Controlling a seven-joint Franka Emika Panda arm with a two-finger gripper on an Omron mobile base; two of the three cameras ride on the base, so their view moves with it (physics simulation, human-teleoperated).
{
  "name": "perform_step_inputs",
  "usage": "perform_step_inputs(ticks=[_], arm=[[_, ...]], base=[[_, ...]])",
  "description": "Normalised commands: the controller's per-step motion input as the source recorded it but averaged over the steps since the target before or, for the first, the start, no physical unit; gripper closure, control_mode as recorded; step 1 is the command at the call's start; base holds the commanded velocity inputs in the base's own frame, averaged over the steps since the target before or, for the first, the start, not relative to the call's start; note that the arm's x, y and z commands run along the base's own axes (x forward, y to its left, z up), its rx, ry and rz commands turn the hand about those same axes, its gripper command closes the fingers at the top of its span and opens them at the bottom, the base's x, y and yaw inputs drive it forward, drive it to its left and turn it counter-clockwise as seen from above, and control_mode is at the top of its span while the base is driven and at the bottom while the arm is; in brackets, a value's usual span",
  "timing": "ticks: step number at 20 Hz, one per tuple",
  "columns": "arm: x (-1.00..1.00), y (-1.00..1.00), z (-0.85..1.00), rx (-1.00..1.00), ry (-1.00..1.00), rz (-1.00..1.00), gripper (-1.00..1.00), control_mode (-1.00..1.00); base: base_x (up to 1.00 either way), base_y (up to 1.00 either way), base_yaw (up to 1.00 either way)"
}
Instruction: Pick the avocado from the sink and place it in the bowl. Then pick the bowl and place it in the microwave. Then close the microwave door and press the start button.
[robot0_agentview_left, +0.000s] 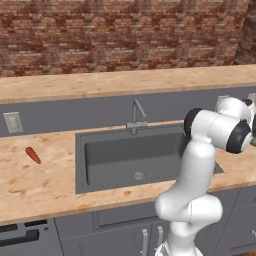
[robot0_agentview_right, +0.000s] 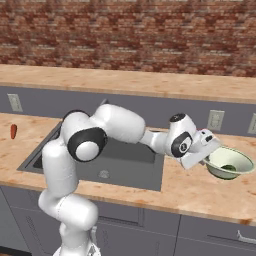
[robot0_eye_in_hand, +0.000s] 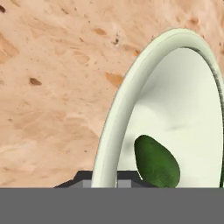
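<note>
The pincer (robot0_agentview_right: 209, 153) is clamped on the near rim of the wide, shallow, cream-white bowl (robot0_agentview_right: 234, 161), which sits on the speckled wooden surface (robot0_agentview_right: 200, 192) right of the sink. The small dark green avocado (robot0_eye_in_hand: 156, 162) lies inside. A thin rim pinch (one-sided) could let the bowl tip when lifted, spilling the fruit.

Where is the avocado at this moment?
The avocado lies inside the bowl on the counter, right of the sink, at the tool.

The robot arm (robot0_agentview_right: 75, 165) is glossy white, made of thick rounded segments. Its joints have dark black round caps, and one such cap (robot0_agentview_right: 87, 144) sits at the elbow. The wrist (robot0_agentview_right: 180, 142) is white with a black ring and grey disc.
</note>
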Motion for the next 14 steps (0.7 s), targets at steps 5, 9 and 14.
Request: perform_step_inputs(ticks=[5, 9, 14], arm=[[-0.25, 0.67, 1.00, 0.00, 0.04, 0.03, 1.00, -1.00], [-0.01, 1.00, 1.00, 0.00, 0.04, 0.14, 1.00, -1.00], [-0.10, 0.98, 0.76, 0.00, 0.00, 0.22, 1.00, -1.00]], base=[[0.00, 0.00, 0.00], [0.00, 0.00, 0.00], [0.00, 0.00, 0.00]])
